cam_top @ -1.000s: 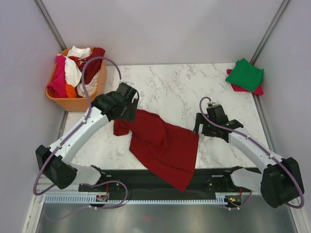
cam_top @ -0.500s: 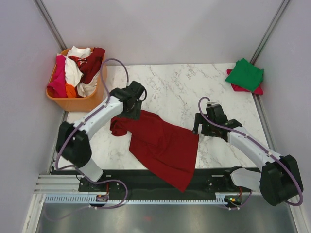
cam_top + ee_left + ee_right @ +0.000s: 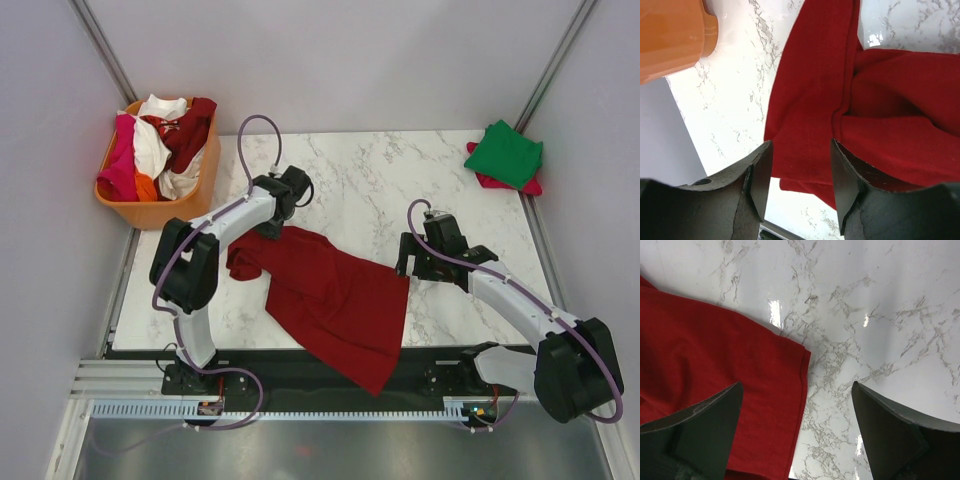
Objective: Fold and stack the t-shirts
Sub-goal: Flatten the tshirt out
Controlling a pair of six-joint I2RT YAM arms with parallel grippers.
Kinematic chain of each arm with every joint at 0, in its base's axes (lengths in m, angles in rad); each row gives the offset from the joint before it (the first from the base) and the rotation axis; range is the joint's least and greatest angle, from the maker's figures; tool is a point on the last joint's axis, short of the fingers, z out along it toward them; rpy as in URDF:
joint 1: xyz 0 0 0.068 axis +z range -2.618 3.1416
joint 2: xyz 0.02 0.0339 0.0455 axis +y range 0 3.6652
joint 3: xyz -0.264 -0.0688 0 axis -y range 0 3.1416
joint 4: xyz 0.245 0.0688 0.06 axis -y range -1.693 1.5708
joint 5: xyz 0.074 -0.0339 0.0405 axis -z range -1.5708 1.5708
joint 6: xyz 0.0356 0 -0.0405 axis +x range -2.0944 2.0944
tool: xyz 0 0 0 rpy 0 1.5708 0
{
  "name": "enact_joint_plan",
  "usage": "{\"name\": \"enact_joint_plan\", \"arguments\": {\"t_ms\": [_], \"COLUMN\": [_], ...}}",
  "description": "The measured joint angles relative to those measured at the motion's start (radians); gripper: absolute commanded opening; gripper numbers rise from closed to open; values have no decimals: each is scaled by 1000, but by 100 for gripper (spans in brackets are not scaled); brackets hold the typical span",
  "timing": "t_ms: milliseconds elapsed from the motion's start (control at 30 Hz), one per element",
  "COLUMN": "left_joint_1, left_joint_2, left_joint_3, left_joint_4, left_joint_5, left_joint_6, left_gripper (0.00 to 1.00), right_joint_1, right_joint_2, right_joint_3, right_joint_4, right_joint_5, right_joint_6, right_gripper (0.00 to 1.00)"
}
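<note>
MARBLE TABLE, MID-SORT: A dark red t-shirt (image 3: 335,295) lies rumpled and unfolded on the table (image 3: 360,175) between 2 robot arms. Its near end droops over the table's front edge onto the black rail by the arm bases.

The left claw (image 3: 273,222) hangs at the shirt's far-left end, beside a bunched sleeve. Seen from the left wrist, this claw (image 3: 800,187) is partly spread, its 2 dark fingers (image 3: 757,180) standing either side of a fold in the red cloth (image 3: 810,90) and gripping nothing. Whether the tips touch the cloth cannot be told.

The right claw (image 3: 408,262) sits at the shirt's right-hand corner. From the right wrist, it (image 3: 797,432) gapes wide and holds nothing. Below it lie the shirt's hemmed corner (image 3: 715,350) and bare marble (image 3: 865,315).

An orange basket (image 3: 150,212) stands at the table's far-left corner, its rounded edge (image 3: 670,35) also showing in the left wrist view. It is heaped with unfolded shirts: a white t-shirt (image 3: 160,140), another dark red one (image 3: 192,130), a pink-red t-shirt (image 3: 118,160) and an orange t-shirt (image 3: 146,187).

At the far-right corner, well apart from both claws, a folded green t-shirt (image 3: 505,152) rests on top of a folded pink-red shirt (image 3: 527,186), whose edge peeks out beneath it.
</note>
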State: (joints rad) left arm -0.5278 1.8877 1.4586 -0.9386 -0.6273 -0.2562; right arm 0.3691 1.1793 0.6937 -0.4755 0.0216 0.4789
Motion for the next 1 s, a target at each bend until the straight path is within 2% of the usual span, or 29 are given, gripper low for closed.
{"name": "enact_joint_plan", "arguments": {"t_ms": [233, 567, 1000], "left_joint_1": [7, -15, -18], "left_joint_2": [0, 0, 0], "left_joint_3": [-9, -121, -101], "left_joint_4": [5, 6, 6], "left_joint_5": [55, 83, 84], "left_joint_6": [8, 8, 8], "left_gripper": [55, 55, 55], "right_joint_1": [0, 0, 0], "right_joint_2": [7, 7, 0], "right_joint_3": [-1, -7, -13], "right_joint_4": [9, 12, 13], "right_joint_5": [0, 0, -3], "right_joint_6": [-4, -5, -4], "right_gripper": [98, 98, 98]}}
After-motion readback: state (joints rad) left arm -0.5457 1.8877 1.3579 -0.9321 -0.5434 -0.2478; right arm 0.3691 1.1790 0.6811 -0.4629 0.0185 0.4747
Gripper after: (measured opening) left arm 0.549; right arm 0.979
